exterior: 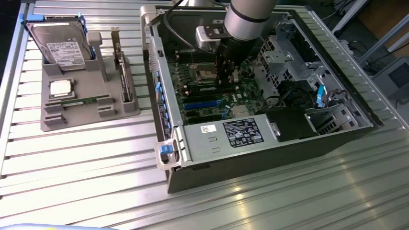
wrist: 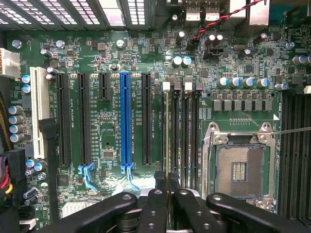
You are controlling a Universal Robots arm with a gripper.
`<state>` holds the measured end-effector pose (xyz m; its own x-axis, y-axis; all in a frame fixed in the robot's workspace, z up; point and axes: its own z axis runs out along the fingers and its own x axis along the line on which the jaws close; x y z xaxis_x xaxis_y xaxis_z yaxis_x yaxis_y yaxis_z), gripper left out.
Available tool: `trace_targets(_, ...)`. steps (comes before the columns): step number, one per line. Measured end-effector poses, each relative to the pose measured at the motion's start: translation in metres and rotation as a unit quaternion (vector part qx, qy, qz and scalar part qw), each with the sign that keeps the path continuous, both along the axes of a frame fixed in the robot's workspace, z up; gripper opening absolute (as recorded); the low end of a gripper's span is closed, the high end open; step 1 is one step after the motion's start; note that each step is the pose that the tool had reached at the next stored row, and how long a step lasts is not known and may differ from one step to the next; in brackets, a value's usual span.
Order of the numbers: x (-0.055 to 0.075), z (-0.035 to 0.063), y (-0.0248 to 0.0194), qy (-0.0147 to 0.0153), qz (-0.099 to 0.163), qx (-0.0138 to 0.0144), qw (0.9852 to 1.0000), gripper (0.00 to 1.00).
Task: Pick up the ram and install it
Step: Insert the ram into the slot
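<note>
We find the open computer case [exterior: 255,96] with the arm reaching down into it, and the task looks well along: the ram [wrist: 167,136] is already off the grey holder [exterior: 83,96] at nine o'clock of the case and stands edge-on over a memory slot [wrist: 171,131] at six o'clock of the empty CPU socket [wrist: 238,170]. Whether it is fully seated we cannot tell. The gripper [wrist: 167,194] has its fingers nearly pressed together, pinching the ram's upper edge.
</note>
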<state>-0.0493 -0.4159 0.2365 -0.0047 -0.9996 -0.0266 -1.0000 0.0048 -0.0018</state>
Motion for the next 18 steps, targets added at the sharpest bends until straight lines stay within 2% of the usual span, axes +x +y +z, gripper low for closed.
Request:
trace_targets(2,0.0,0.0033,0.0,-0.0003,0.0,-0.0001,1.0,0.12)
trace_targets(7,-0.0004,0.0037,0.0003,-0.0003,0.0,-0.0001,1.0,0.12)
trace_targets(18,-0.0005,-0.001,0.0036,-0.0003,0.0,-0.0001,1.0,0.12)
